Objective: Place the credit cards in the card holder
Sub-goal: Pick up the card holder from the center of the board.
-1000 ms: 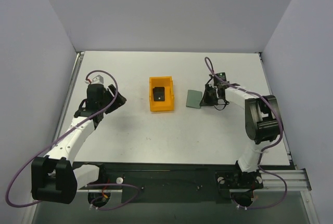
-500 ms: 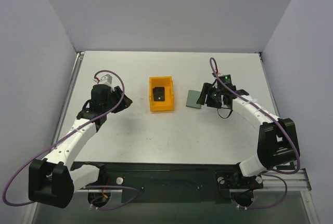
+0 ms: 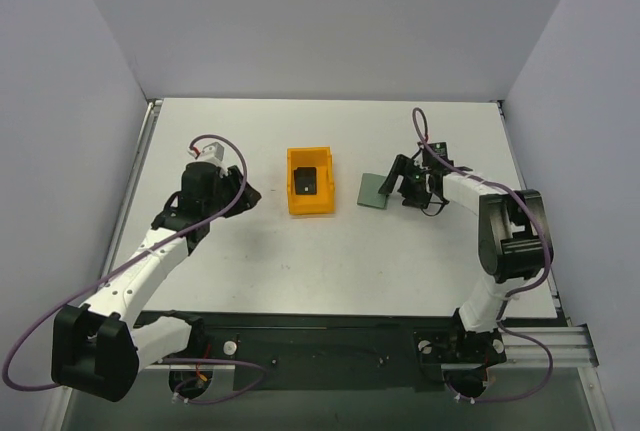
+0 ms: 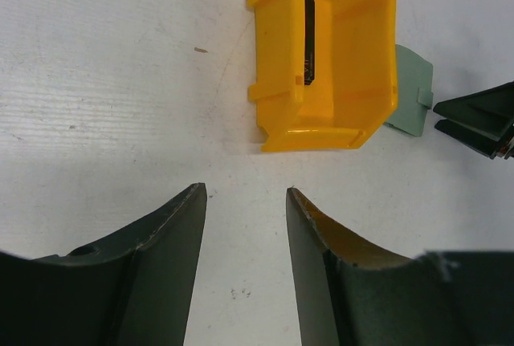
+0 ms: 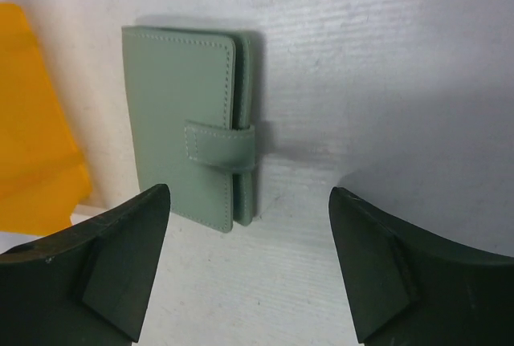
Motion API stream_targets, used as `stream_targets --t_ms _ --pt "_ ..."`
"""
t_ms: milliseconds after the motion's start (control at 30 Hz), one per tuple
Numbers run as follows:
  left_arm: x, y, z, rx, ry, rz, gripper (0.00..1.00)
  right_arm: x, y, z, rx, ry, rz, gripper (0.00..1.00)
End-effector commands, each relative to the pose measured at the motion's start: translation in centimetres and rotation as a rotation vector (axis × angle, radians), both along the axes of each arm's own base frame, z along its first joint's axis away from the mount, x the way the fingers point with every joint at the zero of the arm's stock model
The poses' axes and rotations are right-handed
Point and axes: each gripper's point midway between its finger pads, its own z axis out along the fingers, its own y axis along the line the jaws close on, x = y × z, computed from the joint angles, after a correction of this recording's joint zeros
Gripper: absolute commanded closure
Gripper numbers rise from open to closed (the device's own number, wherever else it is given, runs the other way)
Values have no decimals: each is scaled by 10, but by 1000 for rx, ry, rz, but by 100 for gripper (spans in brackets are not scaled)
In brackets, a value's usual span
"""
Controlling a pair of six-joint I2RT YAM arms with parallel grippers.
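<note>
Wallet [image 3: 373, 191] shut, tab fastened, flat on desk [image 3: 400, 261] right of centre, just right of orange bin [image 3: 310, 210]. Inside bin: black cards [image 3: 307, 181], count unreadable. Spread wide and empty, right fingers [image 3: 405, 186] sit just right of wallet; that arm's elbow has swung up and slightly left since half a second ago. Moderately apart and empty, left fingers [image 3: 243, 194] have edged right toward bin.
</note>
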Motion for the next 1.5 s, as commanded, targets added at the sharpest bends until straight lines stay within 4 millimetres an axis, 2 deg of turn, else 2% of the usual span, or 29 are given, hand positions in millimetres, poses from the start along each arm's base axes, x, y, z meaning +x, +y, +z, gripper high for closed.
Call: stream_targets --t_ms 0,367,500,700,900,967,1000,1033,1067,1100,1167,1233,1267,1300,1367,1400,1433,1467 --pt "15 -4 30 -7 -90 -11 45 27 8 13 94 -53 -17 25" --pt "19 -3 27 9 -78 -4 45 29 19 -2 128 2 10 34" --pt "20 -4 25 8 -69 -8 45 30 25 -7 136 26 18 44" --pt "19 -2 19 19 -53 0 46 29 25 -14 131 38 5 69" --pt "18 1 16 32 -39 12 46 27 22 4 118 -25 13 97" --pt "18 3 17 38 -38 20 46 27 19 25 93 -79 17 100" --pt "20 6 19 42 -40 30 46 23 17 29 83 -79 20 100" --pt "19 10 16 48 -26 43 48 23 18 42 67 -115 34 100" --pt "21 14 19 49 -30 67 51 18 17 46 47 -106 41 100" --pt "18 25 12 77 4 119 60 16 18 59 23 -141 62 100" --pt "20 41 15 83 23 201 64 -1 21 69 -49 -111 120 100" --pt "23 48 17 23 32 221 72 -16 27 81 -147 -102 193 100" --pt "20 40 13 -22 52 180 74 -25 26 85 -195 -82 227 100" --pt "24 45 16 -55 43 197 77 -32 31 90 -260 -98 252 100" --pt "22 47 17 -82 44 194 78 -49 31 94 -385 -93 303 100" --pt "20 53 15 -57 46 210 76 -63 34 93 -448 -75 339 100" --pt "19 57 23 -31 21 215 74 -65 26 96 -512 -83 327 100" --pt "16 65 21 8 26 247 71 -78 30 95 -548 -66 367 100"
